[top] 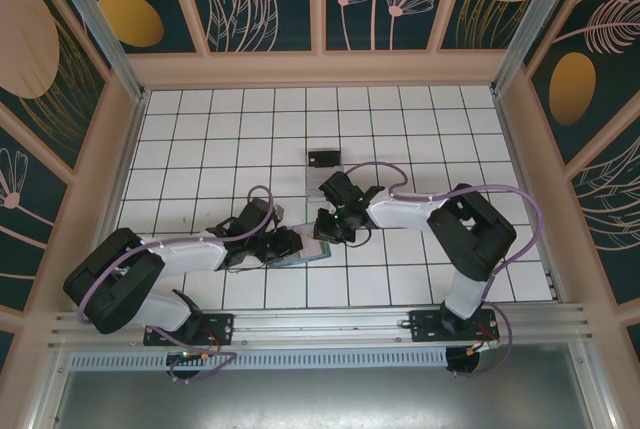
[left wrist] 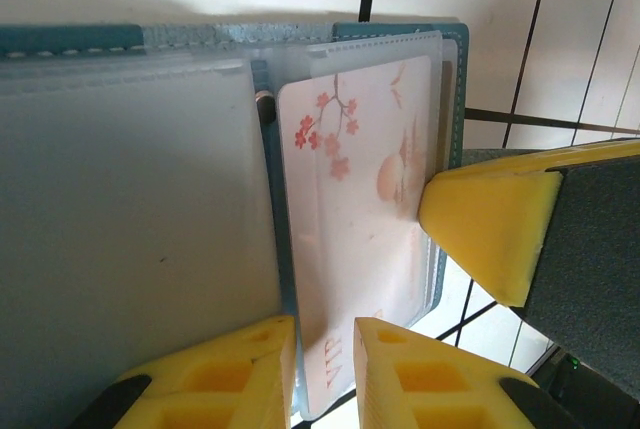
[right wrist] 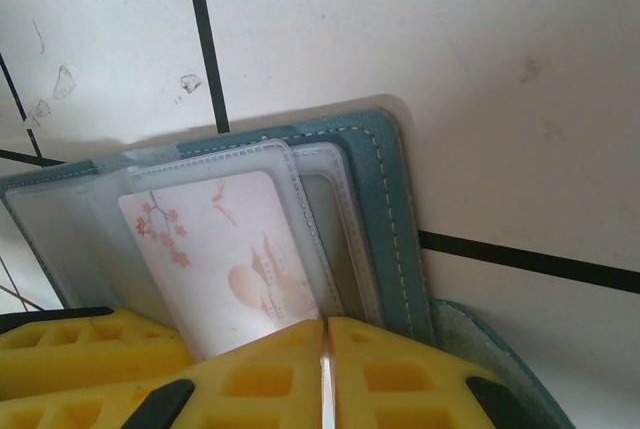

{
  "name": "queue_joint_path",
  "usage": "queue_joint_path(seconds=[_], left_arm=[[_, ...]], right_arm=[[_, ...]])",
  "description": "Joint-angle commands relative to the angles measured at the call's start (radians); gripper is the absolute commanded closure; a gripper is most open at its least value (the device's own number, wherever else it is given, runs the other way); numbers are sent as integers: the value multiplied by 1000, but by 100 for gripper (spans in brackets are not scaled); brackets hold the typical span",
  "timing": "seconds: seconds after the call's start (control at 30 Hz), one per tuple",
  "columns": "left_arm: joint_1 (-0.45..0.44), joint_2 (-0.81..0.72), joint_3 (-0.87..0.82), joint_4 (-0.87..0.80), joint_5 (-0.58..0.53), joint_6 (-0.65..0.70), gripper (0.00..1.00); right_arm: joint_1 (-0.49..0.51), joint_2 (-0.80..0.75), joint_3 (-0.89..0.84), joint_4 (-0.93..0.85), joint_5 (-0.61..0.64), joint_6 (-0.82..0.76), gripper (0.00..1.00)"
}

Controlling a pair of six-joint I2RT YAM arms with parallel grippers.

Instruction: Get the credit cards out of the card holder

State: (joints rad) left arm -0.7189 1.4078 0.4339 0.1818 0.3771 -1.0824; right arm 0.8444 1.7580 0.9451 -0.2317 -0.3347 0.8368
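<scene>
Card holder (top: 308,253) lies open just below centre of the top view, flat on the white tiled desk (top: 200,139), wedged between both end effectors. Teal stitched cover (left wrist: 60,39), with clear sleeves (left wrist: 130,209) inside.

Blossom-print card (left wrist: 360,219) sits in the right-hand sleeve, print facing the left wrist camera. The right wrist view shows it too (right wrist: 215,249), with the cover's rounded corner (right wrist: 385,209) to its right. Black card (top: 325,158) lies at the far end of a clear strip, up-frame of the holder; the strip runs down-frame towards it.

Left end effector (top: 287,246) is released: yellow fingers are apart at the bottom of its wrist view (left wrist: 322,339), with the card's lower end in the gap. One of its fingers (right wrist: 80,349) shows at the lower left of the right wrist view.

Right end effector (top: 335,227) is clenched: pads meet at the card's near edge (right wrist: 322,339). Cannot tell if the sleeve or card is pinched between them. Its finger (left wrist: 485,219) touches the sleeve's right edge in the left wrist view.
</scene>
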Motion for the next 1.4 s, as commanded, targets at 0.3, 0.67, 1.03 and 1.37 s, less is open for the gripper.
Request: queue_joint_path(seconds=[0.3, 0.67, 1.03, 1.37], left_arm=[[2, 25, 4, -7, -16, -12, 79], [3, 17, -26, 56, -10, -34, 85], [3, -85, -33, -49, -63, -14, 90], [3, -147, -62, -99, -82, -11, 91]], right_arm=[[13, 40, -2, -74, 26, -14, 89], [15, 42, -7, -72, 22, -12, 89], [13, 48, -6, -76, 39, -11, 89], [14, 49, -5, -80, 42, -11, 89]])
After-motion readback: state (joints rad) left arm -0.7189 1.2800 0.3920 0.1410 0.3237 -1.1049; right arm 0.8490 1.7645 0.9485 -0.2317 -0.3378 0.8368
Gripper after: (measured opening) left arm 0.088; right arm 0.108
